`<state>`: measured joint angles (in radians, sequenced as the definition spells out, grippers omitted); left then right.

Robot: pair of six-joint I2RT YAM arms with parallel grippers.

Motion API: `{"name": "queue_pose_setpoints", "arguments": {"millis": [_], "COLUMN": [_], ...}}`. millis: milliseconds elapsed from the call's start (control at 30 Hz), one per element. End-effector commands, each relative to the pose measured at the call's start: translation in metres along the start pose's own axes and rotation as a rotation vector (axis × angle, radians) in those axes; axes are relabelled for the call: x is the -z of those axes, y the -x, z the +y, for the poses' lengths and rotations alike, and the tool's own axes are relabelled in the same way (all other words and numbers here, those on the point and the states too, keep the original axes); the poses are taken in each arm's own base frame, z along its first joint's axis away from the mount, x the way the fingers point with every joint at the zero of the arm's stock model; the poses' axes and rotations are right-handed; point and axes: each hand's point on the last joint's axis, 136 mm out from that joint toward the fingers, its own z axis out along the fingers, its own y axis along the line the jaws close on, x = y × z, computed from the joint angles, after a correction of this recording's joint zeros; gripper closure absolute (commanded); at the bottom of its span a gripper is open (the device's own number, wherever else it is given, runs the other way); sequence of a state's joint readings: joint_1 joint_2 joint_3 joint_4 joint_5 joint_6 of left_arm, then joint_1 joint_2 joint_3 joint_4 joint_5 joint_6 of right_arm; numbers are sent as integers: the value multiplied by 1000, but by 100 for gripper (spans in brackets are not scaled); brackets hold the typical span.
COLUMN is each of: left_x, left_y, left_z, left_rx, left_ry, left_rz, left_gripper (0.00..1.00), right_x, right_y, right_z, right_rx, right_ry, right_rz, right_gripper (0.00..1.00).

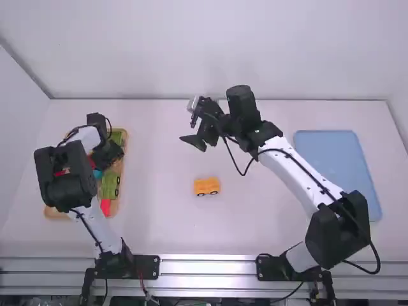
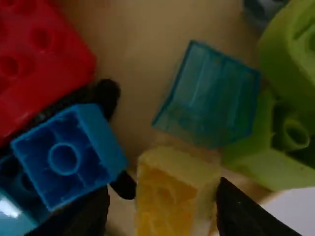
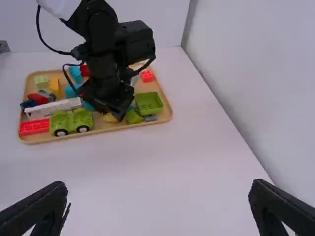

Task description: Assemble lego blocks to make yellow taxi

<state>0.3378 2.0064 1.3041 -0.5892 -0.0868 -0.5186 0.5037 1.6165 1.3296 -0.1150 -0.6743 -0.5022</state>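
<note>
High view: a yellow wheeled car piece [image 1: 206, 186] sits on the white table [image 1: 159, 223], to the right of the wooden tray [image 1: 51, 213]. The left gripper [image 1: 109, 155] is over that tray; in the left wrist view its fingers stand apart, with a yellow block [image 2: 170, 196] between them and a gap showing on one side of it. The right gripper [image 1: 187, 121] hangs well to the tray's right, its fingers spread wide and holding nothing. Farther right of the tray lies a flat blue mat [image 1: 331, 156]
</note>
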Motion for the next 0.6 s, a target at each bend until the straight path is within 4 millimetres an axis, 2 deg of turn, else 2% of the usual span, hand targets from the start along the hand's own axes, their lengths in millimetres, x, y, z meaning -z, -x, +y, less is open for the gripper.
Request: {"name": "queue_pose_setpoints", "arguments": {"millis": [0, 200, 367, 500, 567], "left_x": [4, 5, 8, 7, 7], "left_y": [-5, -15, -18, -17, -19], "left_z": [3, 10, 21, 14, 2], "left_rx": [-74, -75, -8, -38, -92], "left_ry": [-14, 11, 74, 37, -31], "left_rz": [17, 59, 67, 70, 86], "left_gripper": [50, 52, 48, 43, 43], "right_x": [2, 3, 2, 2, 2], "right_y": [14, 14, 13, 13, 13], "right_z": [-4, -4, -4, -4, -4], "right_rx": [18, 18, 16, 16, 15], "right_ry": [-9, -9, -7, -8, -7], "right_rz": [-26, -25, -24, -23, -23], "right_gripper": [2, 2, 2, 2, 2]}}
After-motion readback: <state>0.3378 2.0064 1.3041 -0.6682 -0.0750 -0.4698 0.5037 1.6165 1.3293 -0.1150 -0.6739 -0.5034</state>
